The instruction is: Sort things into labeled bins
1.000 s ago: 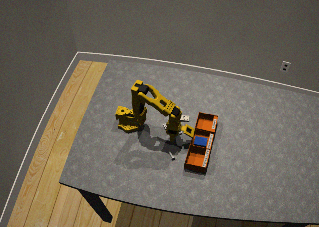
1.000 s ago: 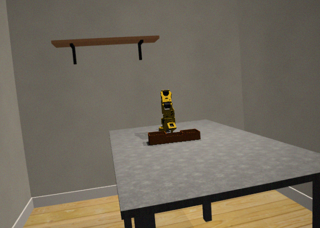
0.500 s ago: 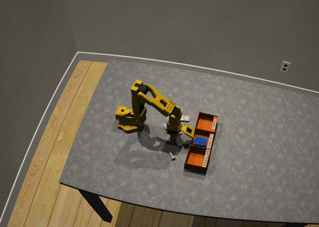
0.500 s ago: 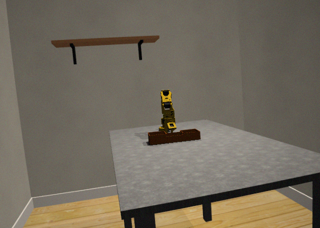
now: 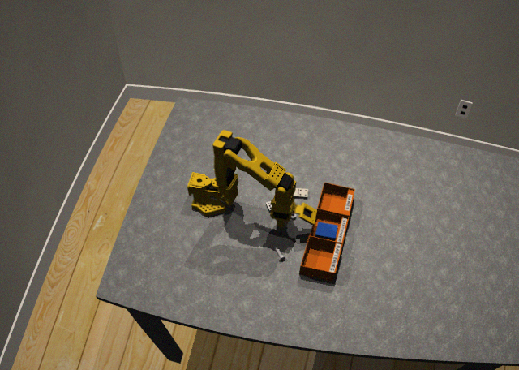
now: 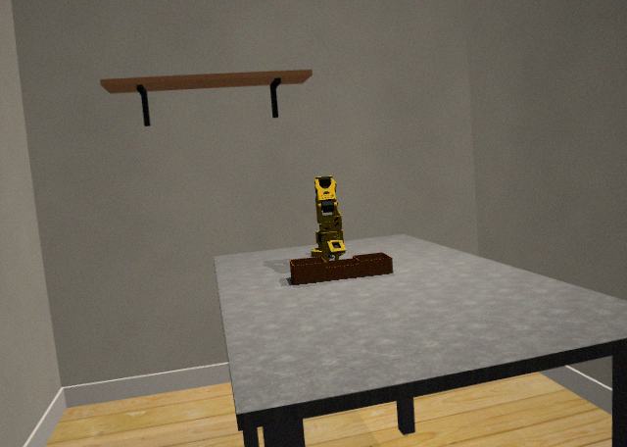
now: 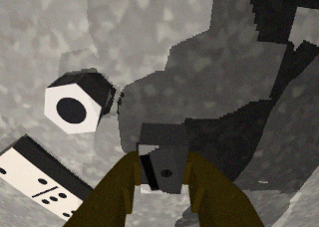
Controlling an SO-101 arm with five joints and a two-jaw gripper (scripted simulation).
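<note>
My gripper (image 5: pixel 281 224) (image 6: pixel 331 254) (image 7: pixel 163 163) points down at the table just left of the bins and is shut on a small white die with one dark dot (image 7: pixel 169 175), low over the table in my arm's shadow. A white domino (image 7: pixel 36 183) and a white hex nut (image 7: pixel 72 110) lie to its left in the wrist view. A white domino (image 5: pixel 301 192) lies behind the arm. A small bolt (image 5: pixel 280 255) lies in front of the arm. Three orange bins (image 5: pixel 331 187) (image 6: pixel 339 273) stand in a row, labelled GAMES, STATIONERY and BATTERIES. A blue block (image 5: pixel 326 230) lies in the middle bin.
The arm's base (image 5: pixel 205 194) stands left of the gripper. The near bin (image 5: pixel 320 259) and the far bin (image 5: pixel 335 201) show bare orange floors. The table's front edge (image 5: pixel 251 338) is far from the things.
</note>
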